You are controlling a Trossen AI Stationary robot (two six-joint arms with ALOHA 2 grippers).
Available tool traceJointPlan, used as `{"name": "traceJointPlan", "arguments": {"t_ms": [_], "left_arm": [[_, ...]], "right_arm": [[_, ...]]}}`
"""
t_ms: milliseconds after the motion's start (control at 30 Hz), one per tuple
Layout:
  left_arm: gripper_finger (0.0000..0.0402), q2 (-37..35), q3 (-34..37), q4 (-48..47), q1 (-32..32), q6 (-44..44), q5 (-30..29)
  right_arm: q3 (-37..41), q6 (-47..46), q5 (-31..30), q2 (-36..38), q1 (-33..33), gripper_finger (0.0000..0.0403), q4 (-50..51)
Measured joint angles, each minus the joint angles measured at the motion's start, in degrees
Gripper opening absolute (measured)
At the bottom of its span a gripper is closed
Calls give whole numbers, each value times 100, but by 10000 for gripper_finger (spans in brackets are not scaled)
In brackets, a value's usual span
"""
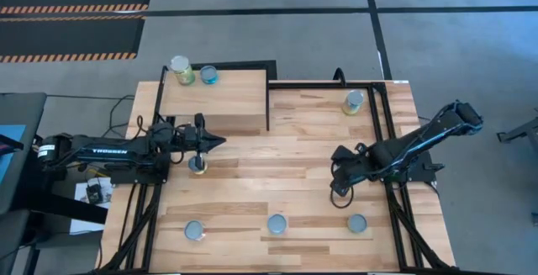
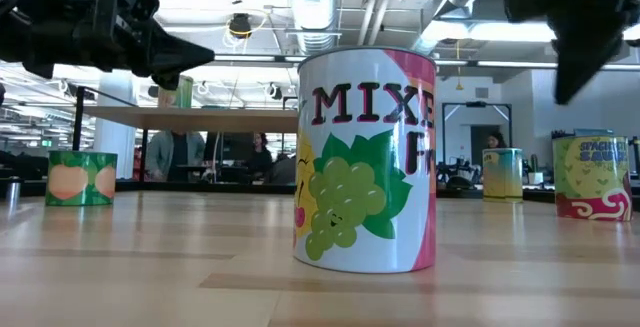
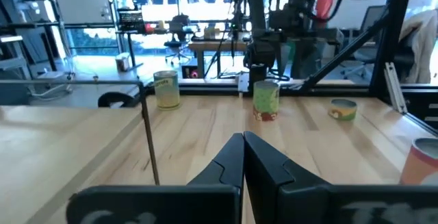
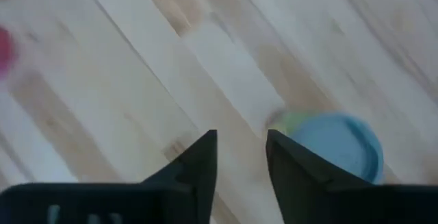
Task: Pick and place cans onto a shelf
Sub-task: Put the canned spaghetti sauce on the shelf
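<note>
right end effector hangs over the plank table with its fingers parted and nothing between them, a blue-topped can just beside them. left end effector is pinched shut and empty, above another can. 2 cans stand on the plywood shelf; 3 line the near edge.

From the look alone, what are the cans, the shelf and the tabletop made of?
The cans, such as the near one, look like metal tins wrapped in glossy printed labels; their round tops show a silvery-blue sheen. The shelf looks like pale, unpainted plywood with a smooth matte top. The tabletop looks like jointed wood planks, showing seams and mixed tones, probably lightly sealed.
</note>
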State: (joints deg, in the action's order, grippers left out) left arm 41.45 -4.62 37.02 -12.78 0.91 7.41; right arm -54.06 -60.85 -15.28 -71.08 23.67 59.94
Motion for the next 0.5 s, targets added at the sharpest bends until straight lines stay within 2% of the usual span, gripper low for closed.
{"name": "traceJointPlan", "arguments": {"t_ms": [133,267,500], "left_arm": [[0,0,24,-24,0,-13,-17],[0,0,24,-20,0,14,-17],[0,2,24,-61,0,94,-17]], "right_arm": [[0,-207,184,-399,-38,176,403],[3,-279,214,-837,-172,183,851],[-13,107,258,-1459,-558,147,889]]}}
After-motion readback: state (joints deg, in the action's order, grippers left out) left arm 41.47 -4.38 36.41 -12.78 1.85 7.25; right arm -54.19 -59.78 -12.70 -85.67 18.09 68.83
